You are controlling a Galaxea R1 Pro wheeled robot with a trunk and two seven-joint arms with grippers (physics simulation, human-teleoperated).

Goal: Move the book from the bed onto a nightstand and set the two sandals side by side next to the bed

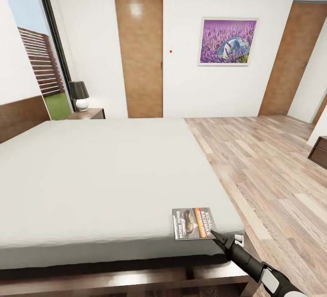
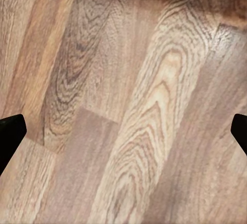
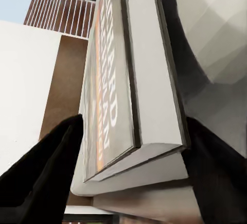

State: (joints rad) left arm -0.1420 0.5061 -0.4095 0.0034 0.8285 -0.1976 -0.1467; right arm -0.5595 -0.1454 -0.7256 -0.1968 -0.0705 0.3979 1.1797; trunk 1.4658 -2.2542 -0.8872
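Note:
The book (image 1: 193, 223) lies flat on the near right corner of the bed's grey mattress (image 1: 104, 174), dark cover with orange band facing up. My right gripper (image 1: 214, 234) reaches in from the lower right and meets the book's near corner. In the right wrist view the book (image 3: 105, 80) stands edge-on between the two black fingers (image 3: 46, 177), which press on its cover and its back, so the right gripper (image 3: 133, 122) is shut on it. My left gripper (image 2: 123, 131) hangs open over bare wood floor. The sandals are out of view.
A dark nightstand (image 1: 88, 114) with a black-shaded lamp (image 1: 79, 94) stands at the bed's far side by the window. Wood-plank floor (image 1: 263, 174) runs along the bed's right. A dark cabinet (image 1: 319, 150) sits at the right edge; two brown doors are in the far wall.

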